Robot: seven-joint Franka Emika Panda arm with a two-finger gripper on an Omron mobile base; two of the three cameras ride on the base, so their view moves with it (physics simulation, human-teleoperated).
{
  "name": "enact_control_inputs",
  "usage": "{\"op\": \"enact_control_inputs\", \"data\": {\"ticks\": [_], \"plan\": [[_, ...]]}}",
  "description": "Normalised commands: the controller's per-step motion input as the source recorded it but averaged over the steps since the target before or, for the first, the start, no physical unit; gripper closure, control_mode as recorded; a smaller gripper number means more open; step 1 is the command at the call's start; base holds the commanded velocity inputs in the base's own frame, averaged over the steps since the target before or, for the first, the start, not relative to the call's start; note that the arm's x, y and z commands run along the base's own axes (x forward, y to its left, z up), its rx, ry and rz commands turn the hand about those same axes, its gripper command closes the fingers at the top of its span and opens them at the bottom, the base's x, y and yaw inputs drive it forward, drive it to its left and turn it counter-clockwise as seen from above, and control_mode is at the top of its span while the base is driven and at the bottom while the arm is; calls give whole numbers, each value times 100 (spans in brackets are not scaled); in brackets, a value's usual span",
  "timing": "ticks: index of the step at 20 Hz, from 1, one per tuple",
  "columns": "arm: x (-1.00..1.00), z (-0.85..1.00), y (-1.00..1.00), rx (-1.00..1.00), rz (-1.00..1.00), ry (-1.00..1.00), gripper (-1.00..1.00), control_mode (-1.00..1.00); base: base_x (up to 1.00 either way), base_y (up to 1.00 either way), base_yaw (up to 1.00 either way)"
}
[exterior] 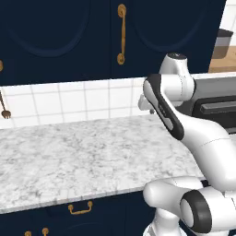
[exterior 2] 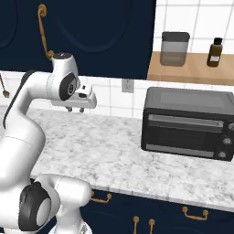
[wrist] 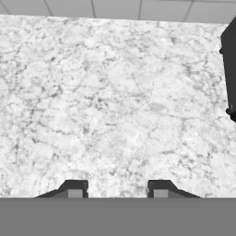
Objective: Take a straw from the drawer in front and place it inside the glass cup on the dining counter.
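In the left base view, the white jointed arm (exterior: 184,124) is rising from the lower right and reaching over a white-grey marbled worktop (exterior: 69,156) that is running along a white tiled wall (exterior: 69,101); dark navy upper cabinet doors with brass handles (exterior: 121,32) are hanging above, and below the worktop edge a dark navy drawer front with a curved brass handle (exterior: 80,209) is sitting shut. A dark toaster oven (exterior: 216,108) is showing behind the arm at the right. In the right base view, the arm is coming up from the lower left and its hand with the two fingers (exterior 2: 76,109) is hovering above the marbled worktop (exterior 2: 128,160), pointing down, well apart from the black toaster oven (exterior 2: 187,123) standing to the right. A wooden shelf (exterior 2: 192,68) above the oven is carrying a smoky clear lidded jar (exterior 2: 174,48) and a small brown bottle (exterior 2: 215,52). In the hand view, the two dark fingers (wrist: 117,189) are standing wide apart with nothing between them, looking straight onto bare marble (wrist: 110,101), with the oven's dark corner (wrist: 230,69) at the right edge. The straw's whereabouts cannot be told from these views.
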Motion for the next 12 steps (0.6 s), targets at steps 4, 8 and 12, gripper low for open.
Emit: {"op": "enact_control_inputs", "data": {"ticks": [4, 8, 12], "plan": [[0, 0, 0, 0, 0, 0, -100, 100, -43, 0, 0], [0, 0, 0, 0, 0, 0, -100, 100, -100, -6, -3], [0, 0, 0, 0, 0, 0, -100, 100, -59, -35, 7]]}}
